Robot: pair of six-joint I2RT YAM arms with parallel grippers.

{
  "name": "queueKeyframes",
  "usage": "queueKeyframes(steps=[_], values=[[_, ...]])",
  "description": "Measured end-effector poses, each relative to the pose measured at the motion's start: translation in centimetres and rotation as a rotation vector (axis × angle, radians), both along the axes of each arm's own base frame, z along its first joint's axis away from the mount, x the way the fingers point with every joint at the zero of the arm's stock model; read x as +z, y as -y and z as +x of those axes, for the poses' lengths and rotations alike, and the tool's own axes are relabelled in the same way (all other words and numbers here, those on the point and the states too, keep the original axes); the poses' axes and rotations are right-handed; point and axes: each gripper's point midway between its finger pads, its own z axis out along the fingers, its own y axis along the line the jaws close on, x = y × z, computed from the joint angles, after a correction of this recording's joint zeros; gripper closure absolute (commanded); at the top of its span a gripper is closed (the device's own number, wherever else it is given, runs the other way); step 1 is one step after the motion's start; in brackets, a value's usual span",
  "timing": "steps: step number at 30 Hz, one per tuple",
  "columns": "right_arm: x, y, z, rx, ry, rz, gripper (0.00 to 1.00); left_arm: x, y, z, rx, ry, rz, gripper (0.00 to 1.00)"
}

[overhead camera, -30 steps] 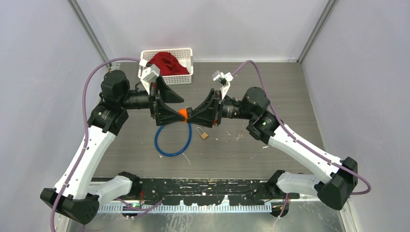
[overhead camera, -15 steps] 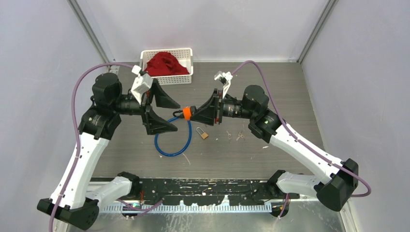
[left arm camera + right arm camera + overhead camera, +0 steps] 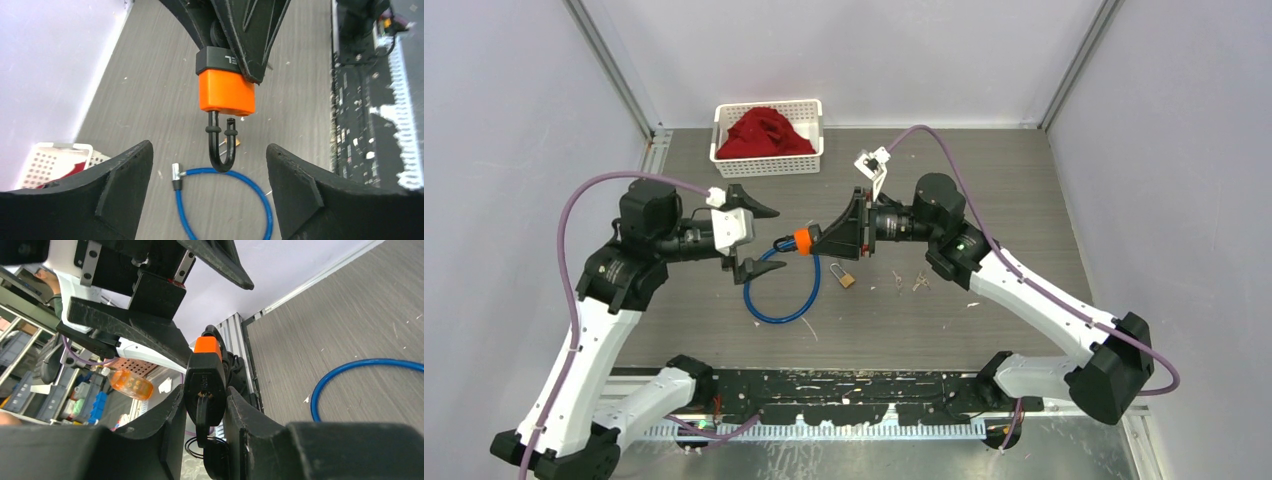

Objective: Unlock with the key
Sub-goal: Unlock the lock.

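My right gripper (image 3: 821,240) is shut on an orange-and-black padlock (image 3: 801,240), held above the table. In the right wrist view the padlock (image 3: 206,370) sits upright between the fingers (image 3: 170,415), with a black key (image 3: 202,415) in its keyhole and a key ring below. In the left wrist view the padlock (image 3: 227,92) hangs ahead, and one leg of its black shackle (image 3: 222,150) stands free of the body. My left gripper (image 3: 759,240) is open, a short way left of the padlock, with nothing held.
A blue cable loop (image 3: 782,290) with a metal end (image 3: 176,172) lies on the table under the padlock. A small brass padlock (image 3: 844,275) lies beside it. A white basket (image 3: 816,130) with a red cloth (image 3: 764,135) stands at the back.
My left gripper has drawn back to the left, away from the padlock, and rolled its wrist. The right gripper has lowered slightly with the padlock in it.
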Motion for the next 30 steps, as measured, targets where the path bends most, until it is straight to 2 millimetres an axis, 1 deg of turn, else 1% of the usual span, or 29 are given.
queueKeyframes(steps=[5,13,15,17,19,21,23,25,27,28,29,30], values=[[-1.1,-0.5,0.4,0.01,-0.064,-0.022,0.99,-1.5,0.1,0.7,-0.007,0.043,0.073,0.45],[-1.2,-0.7,0.4,0.01,-0.109,-0.023,0.99,-3.7,-0.4,1.4,-0.013,0.116,0.186,0.72],[-1.2,-0.7,0.5,0.008,-0.127,-0.023,0.99,-4.5,-0.5,1.4,-0.021,0.143,0.221,0.83],[-1.4,-1.0,0.9,0.007,-0.153,-0.031,0.99,-5.3,-0.5,1.5,-0.027,0.189,0.267,1.0],[-1.8,-1.1,1.1,0.018,-0.196,-0.046,0.99,-5.9,-0.7,1.7,-0.013,0.236,0.307,1.0],[-2.7,-1.3,1.2,0.03,-0.242,-0.068,0.99,-6.2,-1.2,2.7,0.028,0.315,0.347,1.0],[-3.6,-1.4,1.4,0.037,-0.286,-0.091,0.99,-6.9,-1.4,3.1,0.046,0.38,0.39,1.0],[-4.3,-1.4,1.5,0.035,-0.326,-0.111,0.99,-7.5,-1.5,3.6,0.057,0.436,0.429,1.0],[-4.7,-1.3,1.7,0.028,-0.348,-0.122,0.99,-7.7,-1.5,4.2,0.068,0.492,0.458,0.99],[-4.8,-1.2,1.8,0.023,-0.357,-0.125,0.99,-7.7,-1.5,4.6,0.074,0.525,0.47,0.93],[-4.8,-1.0,2.0,0.017,-0.364,-0.125,0.99,-7.6,-1.4,4.8,0.077,0.546,0.477,0.82],[-4.9,-0.9,2.2,0.009,-0.369,-0.125,0.99,-7.5,-1.4,5.1,0.082,0.577,0.486,0.75]])
